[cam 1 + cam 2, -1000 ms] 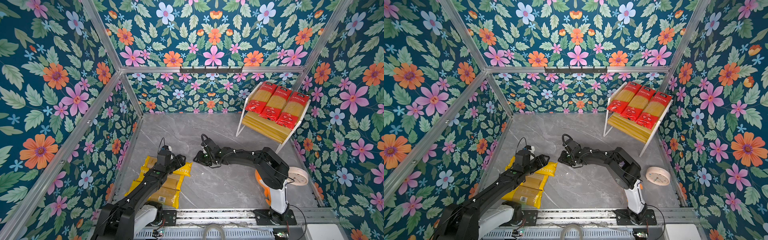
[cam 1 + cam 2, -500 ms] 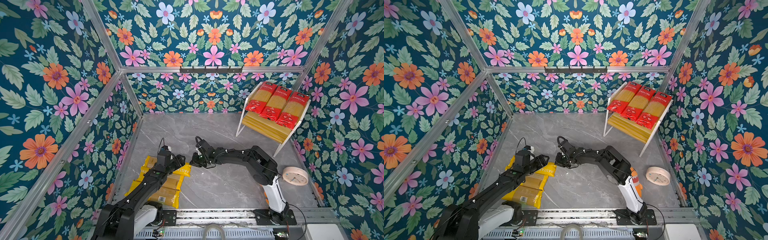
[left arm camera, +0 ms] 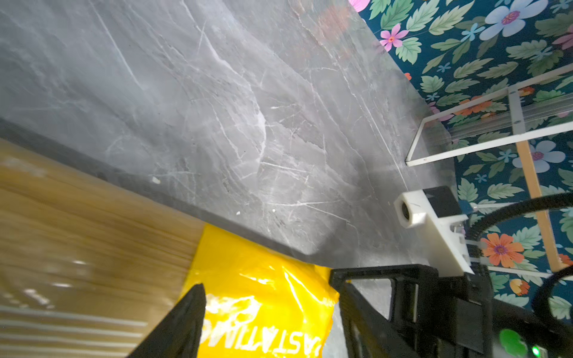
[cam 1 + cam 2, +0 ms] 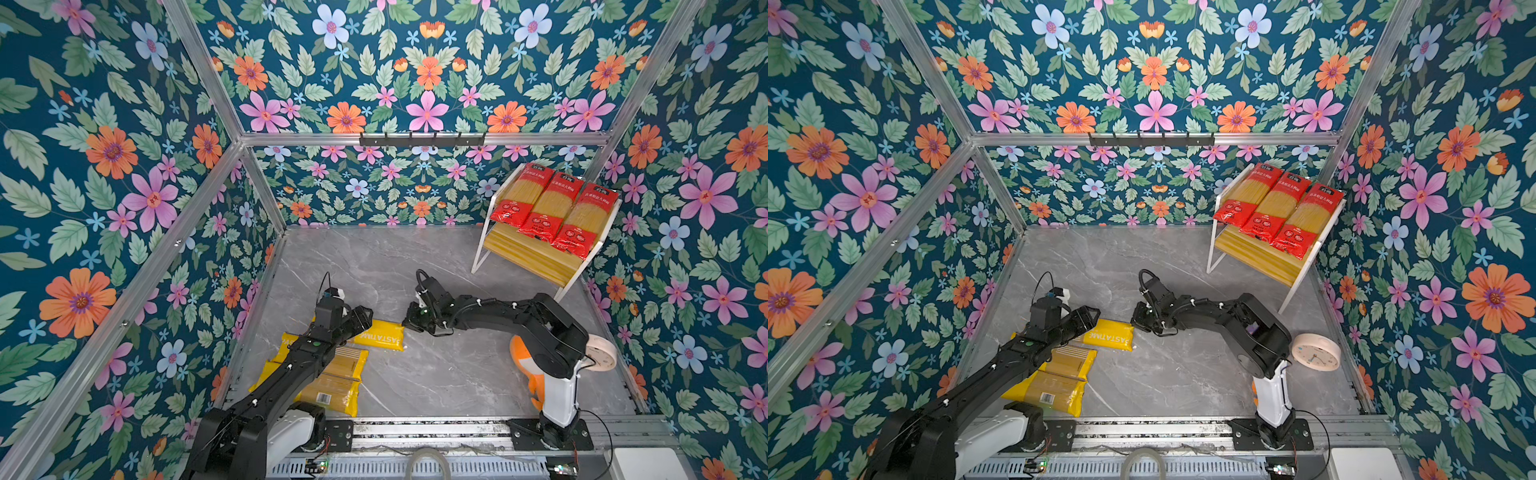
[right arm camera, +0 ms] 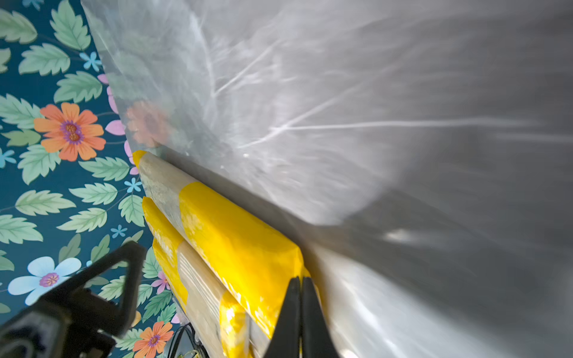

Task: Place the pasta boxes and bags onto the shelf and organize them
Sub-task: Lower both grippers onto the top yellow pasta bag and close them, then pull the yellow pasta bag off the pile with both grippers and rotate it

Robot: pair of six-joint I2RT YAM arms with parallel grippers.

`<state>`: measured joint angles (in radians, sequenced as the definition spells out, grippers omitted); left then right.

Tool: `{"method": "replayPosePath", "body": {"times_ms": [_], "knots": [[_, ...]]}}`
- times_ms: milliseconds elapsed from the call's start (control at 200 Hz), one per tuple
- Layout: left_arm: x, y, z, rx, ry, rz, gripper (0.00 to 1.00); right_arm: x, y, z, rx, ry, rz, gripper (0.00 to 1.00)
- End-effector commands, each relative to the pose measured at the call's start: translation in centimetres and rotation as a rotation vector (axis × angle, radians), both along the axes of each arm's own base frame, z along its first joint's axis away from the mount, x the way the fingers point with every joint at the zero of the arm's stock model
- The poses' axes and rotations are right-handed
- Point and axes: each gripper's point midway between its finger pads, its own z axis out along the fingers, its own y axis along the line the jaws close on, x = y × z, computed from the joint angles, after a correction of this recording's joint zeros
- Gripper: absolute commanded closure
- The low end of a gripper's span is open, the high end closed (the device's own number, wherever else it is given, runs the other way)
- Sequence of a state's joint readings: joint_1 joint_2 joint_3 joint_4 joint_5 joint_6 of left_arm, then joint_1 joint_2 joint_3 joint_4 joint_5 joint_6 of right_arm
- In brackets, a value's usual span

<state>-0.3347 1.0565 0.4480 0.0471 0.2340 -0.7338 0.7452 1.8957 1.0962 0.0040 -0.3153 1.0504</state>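
Note:
Three red pasta packs [image 4: 552,208] [image 4: 1277,212] lie side by side on the upper tier of the shelf [image 4: 482,245] [image 4: 1214,245] at the back right. Three yellow packs lie at the front left. The farthest yellow pack [image 4: 382,334] [image 4: 1111,336] [image 3: 263,279] [image 5: 235,235] has my left gripper [image 4: 361,320] [image 4: 1088,318] [image 3: 273,310] open over it, one finger on each side. My right gripper [image 4: 409,324] [image 4: 1138,322] [image 5: 300,279] is shut on that pack's end edge. The two nearer yellow packs [image 4: 340,365] [image 4: 328,395] lie partly under my left arm.
A round pale clock [image 4: 600,353] [image 4: 1316,352] lies flat at the right, by my right arm's elbow. An orange toy [image 4: 521,353] shows behind that arm. A black hook rail [image 4: 422,139] hangs on the back wall. Floral walls enclose the grey marble table [image 4: 415,257].
My right gripper reached left to the far yellow pack's end, shut on it and drew it a little to the right. My left arm has stayed in place.

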Motion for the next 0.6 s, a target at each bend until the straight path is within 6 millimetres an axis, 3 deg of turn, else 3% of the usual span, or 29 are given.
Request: {"method": "replayPosePath", "body": {"times_ms": [0,110,150,245,345,445,595], "knots": [[0.5,-0.8,1.0,-0.013,-0.033,-0.021,0.29,0.1,-4.3,-0.1,-0.041,-0.008,-0.099,1.00],[0.5,-2.6,1.3,-0.029,-0.050,-0.071,0.29,-1.2,-9.8,-0.9,-0.110,0.022,-0.181,1.00],[0.3,-3.7,1.2,-0.030,-0.050,-0.099,0.29,-1.7,-11.4,-0.2,-0.125,0.017,-0.205,1.00],[-0.7,-6.6,0.4,-0.022,-0.029,-0.181,0.29,-3.7,-13.9,-0.3,-0.183,0.035,-0.213,1.00],[-2.0,-8.6,-1.1,-0.023,0.014,-0.237,0.29,-6.2,-13.3,0.3,-0.191,0.053,-0.122,0.99],[-3.0,-9.1,-2.8,-0.020,0.060,-0.244,0.29,-8.5,-12.1,1.2,-0.255,0.033,0.022,0.85],[-5.2,-9.4,-4.6,-0.031,0.109,-0.241,0.29,-7.5,-11.2,2.9,-0.261,-0.062,0.110,0.54]]}}
